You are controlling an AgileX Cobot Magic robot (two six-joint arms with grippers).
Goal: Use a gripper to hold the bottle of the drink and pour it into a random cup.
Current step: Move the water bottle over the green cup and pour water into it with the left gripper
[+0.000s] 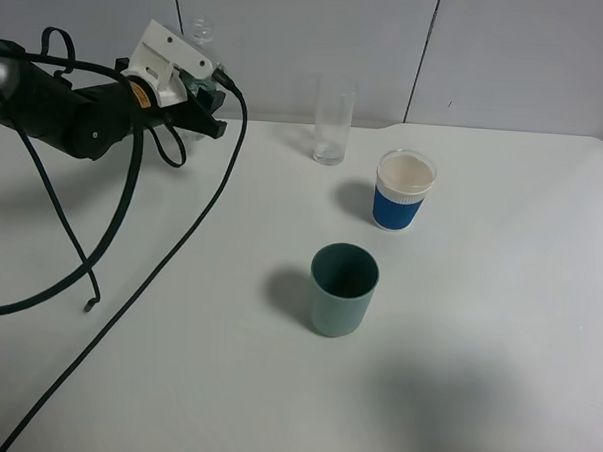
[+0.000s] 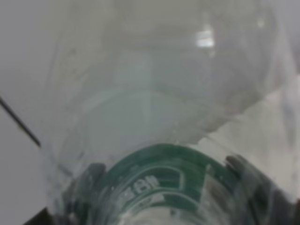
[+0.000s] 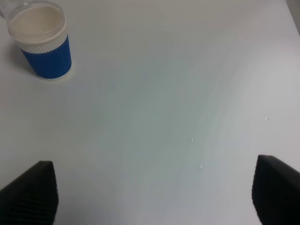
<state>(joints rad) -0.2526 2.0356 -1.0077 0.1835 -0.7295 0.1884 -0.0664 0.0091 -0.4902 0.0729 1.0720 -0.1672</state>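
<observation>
Bottle of the drink (image 2: 150, 117) tight in left pincer (image 1: 205, 100); right pincer (image 3: 150, 194) spread wide

From my console I see a clear bottle (image 2: 140, 93) with a green, white-lettered label (image 2: 157, 171), a black left gripper (image 1: 209, 100) with a white bracket, a teal cup (image 1: 343, 293) dark green inside, a blue cup (image 1: 399, 202) with a ribbed white band, and a white table (image 1: 496, 355).

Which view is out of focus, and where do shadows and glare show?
Left wrist view: the bottle sits too close, all blurred, with a white glint on the plastic. Exterior high view: sharp, soft shadows left of the green cup and blue cup. Right wrist view: even light, blue cup clear.
</observation>
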